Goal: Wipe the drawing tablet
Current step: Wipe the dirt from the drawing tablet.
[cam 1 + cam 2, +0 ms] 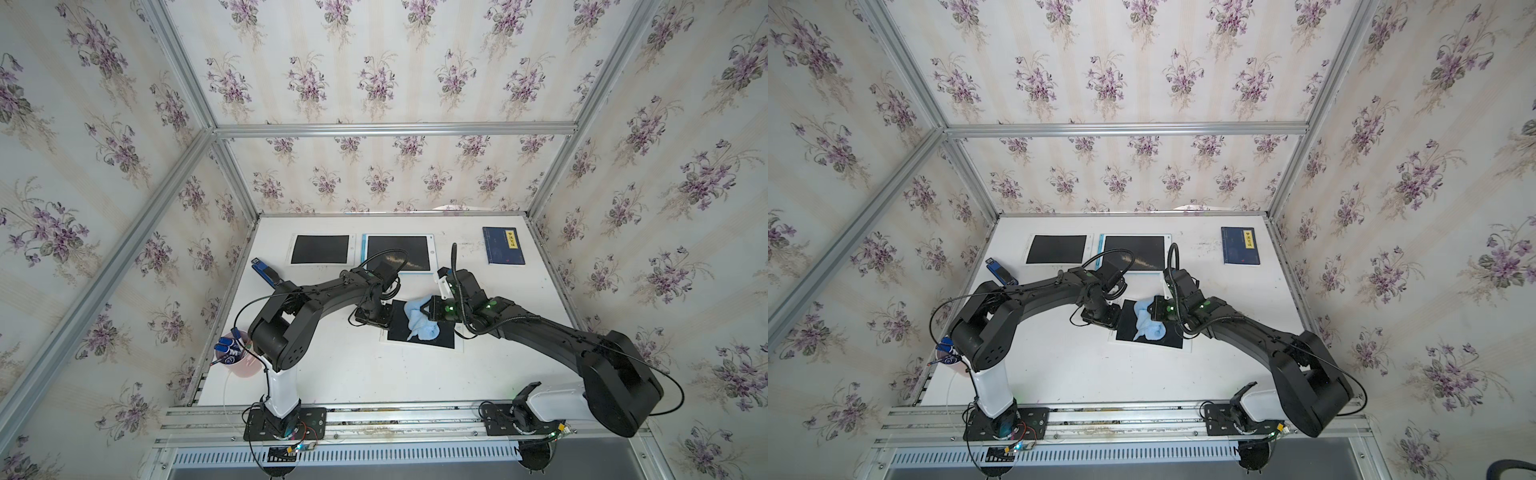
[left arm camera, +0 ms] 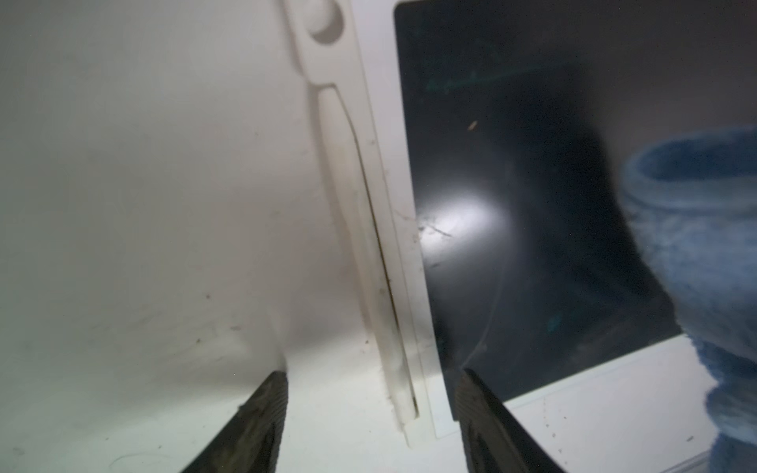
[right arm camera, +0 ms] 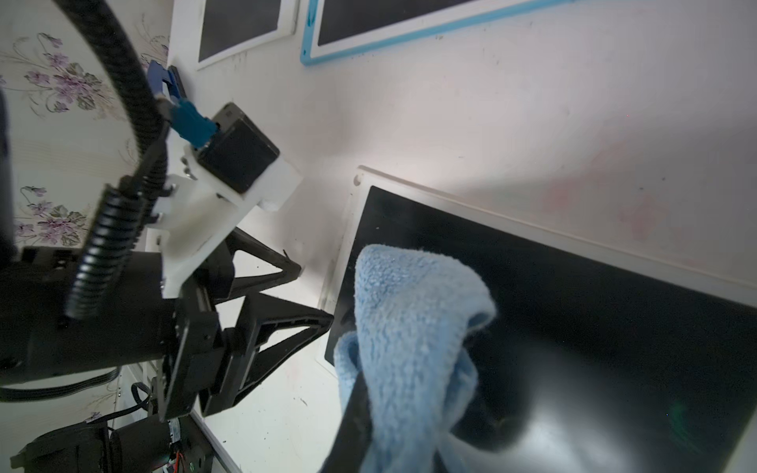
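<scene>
Blue cloth fills the right wrist view, bunched up and pinched tight in the right gripper, whose fingers are closed down on the fabric. The rest of it trails loose over the dark screen. The drawing tablet lies flat in the middle of the table, between the two grippers and nearer than the white-framed tablet and blue-framed tablet at the far side.

Over on the tablet's left edge, the left gripper has its fingers spread fairly wide. One tip is out over the bare table and the other is over the black screen, straddling the white bezel and holding nothing. Whether those tips actually press down, I cannot tell.

And that's the worry. If the left gripper isn't pinning the tablet, a firm stroke could push it sliding across the smooth tabletop. A sweep to the left brings cloth and right gripper close to the left fingers, so a clash is possible. The loose tail could also fold under and smear rather than clean. A pale speck sits on the screen near the far left corner and could easily be missed.
</scene>
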`<action>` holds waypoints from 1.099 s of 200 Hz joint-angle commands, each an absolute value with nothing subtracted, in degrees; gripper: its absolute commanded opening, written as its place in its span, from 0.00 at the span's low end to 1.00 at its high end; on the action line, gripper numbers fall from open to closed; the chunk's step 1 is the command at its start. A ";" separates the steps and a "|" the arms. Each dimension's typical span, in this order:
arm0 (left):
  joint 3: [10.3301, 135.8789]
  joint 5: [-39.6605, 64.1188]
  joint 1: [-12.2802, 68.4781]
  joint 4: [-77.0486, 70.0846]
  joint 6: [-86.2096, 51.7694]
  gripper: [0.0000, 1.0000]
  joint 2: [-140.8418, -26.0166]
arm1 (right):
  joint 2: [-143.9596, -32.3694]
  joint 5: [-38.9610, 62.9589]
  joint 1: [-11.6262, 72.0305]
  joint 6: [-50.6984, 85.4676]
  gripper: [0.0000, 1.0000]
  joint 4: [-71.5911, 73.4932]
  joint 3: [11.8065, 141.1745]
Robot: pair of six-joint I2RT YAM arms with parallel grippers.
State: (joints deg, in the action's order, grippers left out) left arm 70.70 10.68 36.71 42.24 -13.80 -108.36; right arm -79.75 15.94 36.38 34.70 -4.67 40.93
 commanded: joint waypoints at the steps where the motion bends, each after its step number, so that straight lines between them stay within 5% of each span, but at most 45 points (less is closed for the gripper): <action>1: 71.23 6.59 37.20 44.21 -12.39 0.67 -109.60 | -82.18 17.48 36.56 36.19 0.00 1.19 39.30; 58: 71.41 3.61 38.05 45.52 -12.00 0.63 -112.48 | -86.84 10.63 36.15 35.08 0.00 -3.60 38.88; 124: 70.29 2.59 38.06 45.35 -11.87 0.62 -112.77 | -87.83 -11.83 33.26 32.95 0.00 -22.82 41.72; 169: 69.46 2.46 38.06 44.89 -12.08 0.62 -111.91 | -84.81 -37.28 32.20 46.54 0.00 -40.27 48.22; 220: 69.17 2.46 38.06 44.56 -12.47 0.63 -111.31 | -68.73 -14.39 35.77 35.07 0.00 -18.72 44.58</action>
